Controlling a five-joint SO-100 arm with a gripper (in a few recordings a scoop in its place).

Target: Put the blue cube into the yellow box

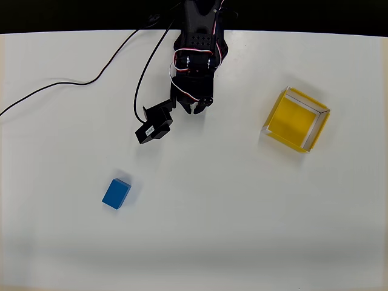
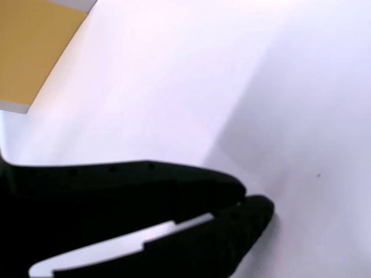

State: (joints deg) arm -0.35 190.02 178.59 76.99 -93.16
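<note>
- The blue cube (image 1: 116, 193) is just sitting on the white table (image 1: 242, 230), lower left in the overhead view, with nothing touching it.
- The yellow box (image 1: 296, 119) is way over on the right side, turned at an angle, with its yellow floor bare. The wrist view catches a corner of it (image 2: 35, 49) up top left.
- The gripper (image 1: 195, 108) hangs near the top middle, well apart from both cube and box.
- In the wrist view its black fingers (image 2: 191, 185) are pressed together at the tips, so it's closed on nothing.
- A black cable (image 1: 73, 82) snakes across the upper left of the table.
</note>
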